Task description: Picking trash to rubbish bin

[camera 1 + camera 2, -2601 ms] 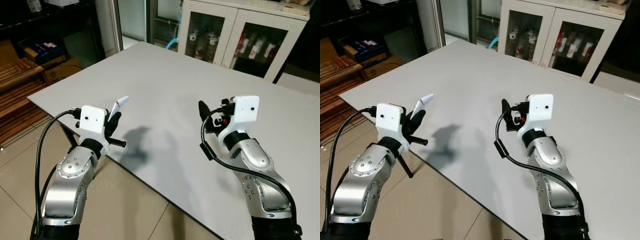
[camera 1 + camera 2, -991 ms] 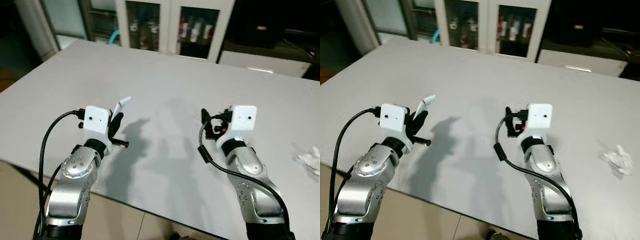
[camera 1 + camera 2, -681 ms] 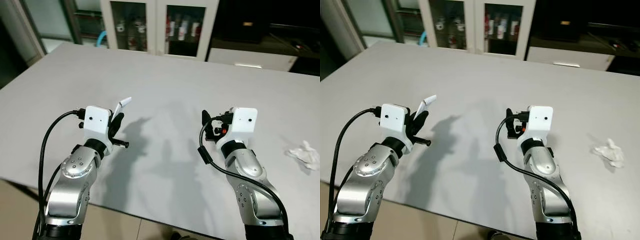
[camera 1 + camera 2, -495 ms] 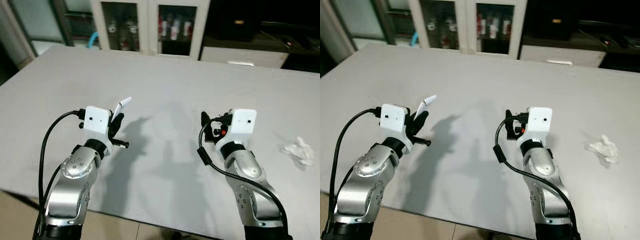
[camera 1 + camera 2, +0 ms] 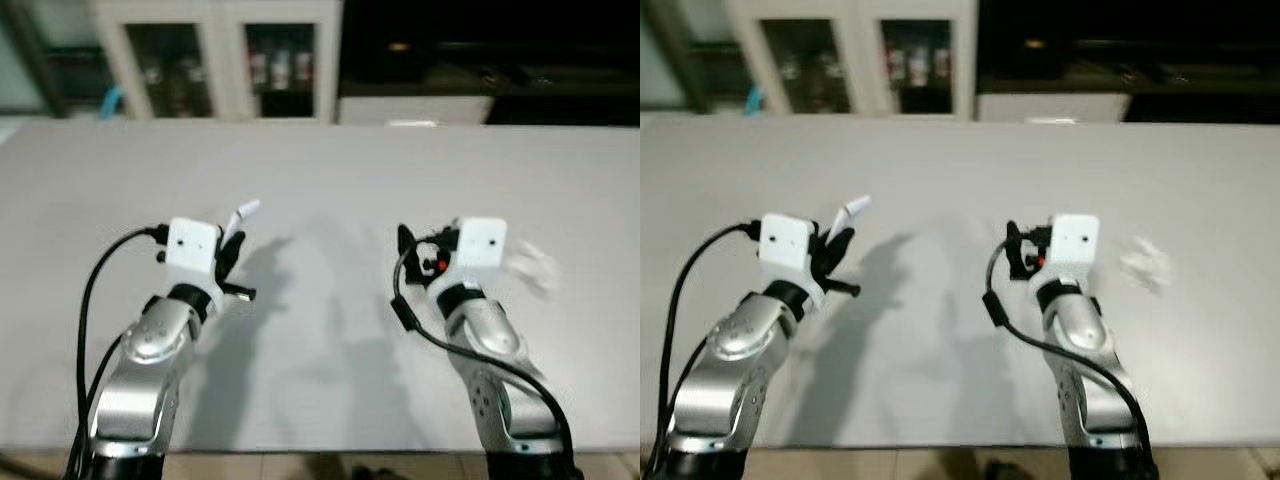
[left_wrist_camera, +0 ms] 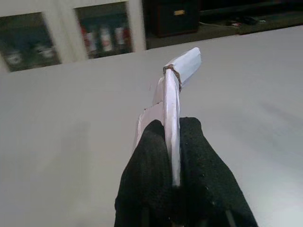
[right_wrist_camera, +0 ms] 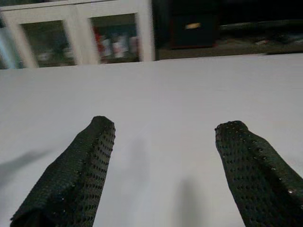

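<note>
Both arms are raised over the near part of the grey counter (image 5: 320, 170), forearms angled up and forward. The left hand (image 6: 171, 156) is pressed together on a flat white scrap of paper (image 6: 176, 80), which sticks up past the fingertips with a bent tip. The right hand (image 7: 163, 142) is held spread, with nothing between its fingers (image 7: 85, 165). Just beyond the right hand and to its right, a crumpled white tissue (image 5: 1143, 263) lies on the counter, blurred. Beyond the counter's far edge a white glass-door cabinet (image 5: 215, 50) is seen, with bottles dimly visible inside.
</note>
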Controlling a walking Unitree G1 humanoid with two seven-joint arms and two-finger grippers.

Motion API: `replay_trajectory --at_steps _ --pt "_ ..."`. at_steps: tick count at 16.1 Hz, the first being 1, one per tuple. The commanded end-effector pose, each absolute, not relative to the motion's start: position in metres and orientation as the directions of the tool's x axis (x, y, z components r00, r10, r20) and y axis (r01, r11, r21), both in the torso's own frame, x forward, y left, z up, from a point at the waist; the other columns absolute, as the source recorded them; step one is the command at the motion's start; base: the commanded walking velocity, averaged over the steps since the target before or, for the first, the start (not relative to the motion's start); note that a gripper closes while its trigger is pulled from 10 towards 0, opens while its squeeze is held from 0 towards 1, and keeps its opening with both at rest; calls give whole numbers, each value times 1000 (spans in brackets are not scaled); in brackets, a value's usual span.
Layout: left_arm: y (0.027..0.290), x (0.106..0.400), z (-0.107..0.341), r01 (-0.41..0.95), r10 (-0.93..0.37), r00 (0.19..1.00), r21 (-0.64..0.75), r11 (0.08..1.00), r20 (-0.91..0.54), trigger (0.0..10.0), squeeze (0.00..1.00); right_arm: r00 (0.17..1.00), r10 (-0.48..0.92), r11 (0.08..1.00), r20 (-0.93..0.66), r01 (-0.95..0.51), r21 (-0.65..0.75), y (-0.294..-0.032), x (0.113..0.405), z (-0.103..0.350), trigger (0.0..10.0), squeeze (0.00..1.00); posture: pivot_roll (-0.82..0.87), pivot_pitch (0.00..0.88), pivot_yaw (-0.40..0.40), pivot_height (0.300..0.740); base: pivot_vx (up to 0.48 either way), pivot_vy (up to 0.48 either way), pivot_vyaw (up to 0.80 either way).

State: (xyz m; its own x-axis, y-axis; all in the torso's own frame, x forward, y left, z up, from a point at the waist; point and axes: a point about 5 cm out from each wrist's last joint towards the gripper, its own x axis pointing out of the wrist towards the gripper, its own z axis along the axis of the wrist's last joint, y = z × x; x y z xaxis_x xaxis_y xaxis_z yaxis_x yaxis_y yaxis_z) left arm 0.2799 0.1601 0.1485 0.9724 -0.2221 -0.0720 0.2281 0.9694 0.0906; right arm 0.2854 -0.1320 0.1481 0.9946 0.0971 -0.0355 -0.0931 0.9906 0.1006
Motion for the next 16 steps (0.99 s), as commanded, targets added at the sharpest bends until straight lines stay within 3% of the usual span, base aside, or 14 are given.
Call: replay_trajectory --at_steps 1,5,10,13,14,16 --pt "159 278 148 231 -225 972 99 968 -68 10000 0 995 87 992 -47 -83 96 -135 286 149 10000 0 4 6 18 740 0 0 -800" --pt "160 277 148 212 -206 976 97 972 -66 10000 0 988 135 989 -69 -130 74 -131 286 147 10000 0 2 10 6 740 0 0 -719" --pt "164 275 147 201 -194 978 115 973 -71 10000 0 978 189 982 -87 -187 25 -129 290 149 10000 0 10 12 1 740 0 0 0" --pt "168 275 147 192 -184 980 115 975 -75 10000 0 982 153 988 -112 -156 -18 -137 295 150 10000 0 11 14 0 740 0 0 0" --pt "167 275 149 229 -220 972 145 963 -78 10000 0 984 85 996 -159 -87 -3 -154 309 148 10000 1000 8 16 -2 740 0 0 0" --pt "162 274 151 299 -289 954 164 940 -85 10000 0 981 44 998 -192 -51 -36 -168 322 150 10000 1000 10 17 -4 740 0 0 0"
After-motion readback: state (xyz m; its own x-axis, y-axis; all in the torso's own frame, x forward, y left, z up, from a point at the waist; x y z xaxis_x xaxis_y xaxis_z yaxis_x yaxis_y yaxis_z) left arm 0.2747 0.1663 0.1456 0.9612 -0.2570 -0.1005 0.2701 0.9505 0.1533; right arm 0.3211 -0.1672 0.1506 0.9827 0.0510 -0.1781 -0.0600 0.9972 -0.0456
